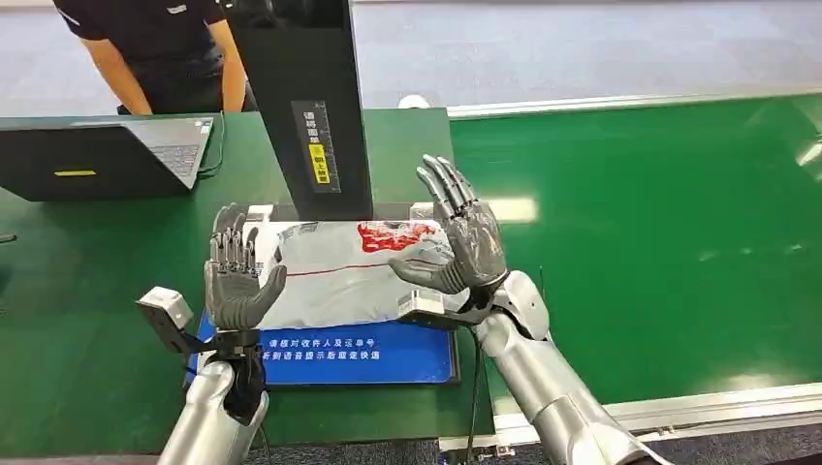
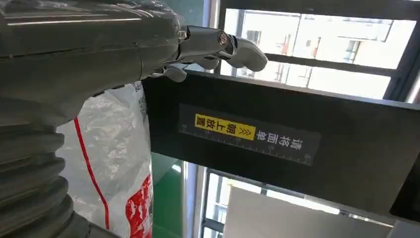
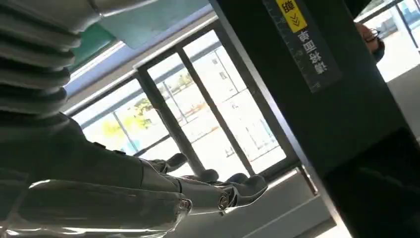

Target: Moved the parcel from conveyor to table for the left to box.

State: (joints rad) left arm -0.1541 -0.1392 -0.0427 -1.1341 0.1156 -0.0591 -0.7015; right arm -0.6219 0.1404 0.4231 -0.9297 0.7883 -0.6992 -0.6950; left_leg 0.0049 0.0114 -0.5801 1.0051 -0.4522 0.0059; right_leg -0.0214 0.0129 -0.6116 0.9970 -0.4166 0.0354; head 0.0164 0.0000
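Observation:
A grey-white plastic parcel (image 1: 339, 273) with red print lies flat on the blue mat (image 1: 388, 354) on the table, under the black scanner post (image 1: 310, 107). My left hand (image 1: 236, 274) is raised at the parcel's left edge, fingers spread and pointing up, holding nothing. My right hand (image 1: 458, 235) hovers over the parcel's right end, palm facing left, fingers apart and empty. In the left wrist view the parcel (image 2: 116, 163) shows beside my left hand (image 2: 99, 54). The right wrist view has my right hand (image 3: 148, 193) in front of windows.
The green conveyor belt (image 1: 659, 223) runs along the right. A black laptop (image 1: 107, 155) sits at the back left of the green table (image 1: 78, 320). A person (image 1: 165, 48) in dark clothes stands behind it. The scanner post (image 2: 277, 139) carries a yellow label.

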